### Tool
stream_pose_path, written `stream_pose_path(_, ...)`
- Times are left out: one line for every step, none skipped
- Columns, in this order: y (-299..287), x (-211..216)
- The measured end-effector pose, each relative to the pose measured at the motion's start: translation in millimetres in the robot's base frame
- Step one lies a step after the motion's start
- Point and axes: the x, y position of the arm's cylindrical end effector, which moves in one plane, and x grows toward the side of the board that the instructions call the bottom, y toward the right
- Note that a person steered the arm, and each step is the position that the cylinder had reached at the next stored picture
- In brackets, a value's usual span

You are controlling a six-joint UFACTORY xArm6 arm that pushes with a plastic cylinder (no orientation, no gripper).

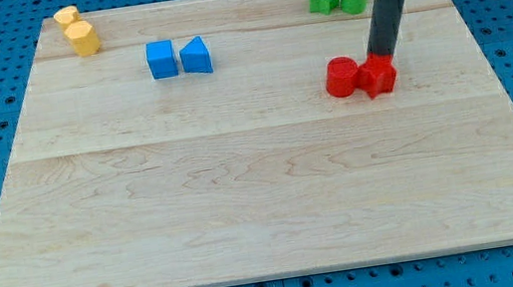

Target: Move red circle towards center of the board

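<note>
Right of centre on the surface (247, 215), my tip (382, 54), a bare rod grasping nothing, sits just behind the second red block (379, 76). Touching that block's left side is the red circle (341, 78), a glossy squat cylinder. Wide open wood spreads leftward and toward the view's bottom edge.

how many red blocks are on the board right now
2. The red circle block and a red angular block sit touching at the wooden board's right, above its middle. My tip is just behind the angular one. None seems hidden.
</note>
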Motion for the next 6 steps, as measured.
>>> stream_pose_path(-42,14)
stream_pose_path(-60,12)
stream_pose_path(-50,11)
stream_pose_path(-14,1)
stream_pose_path(47,-2)
stream_pose_path(75,29)
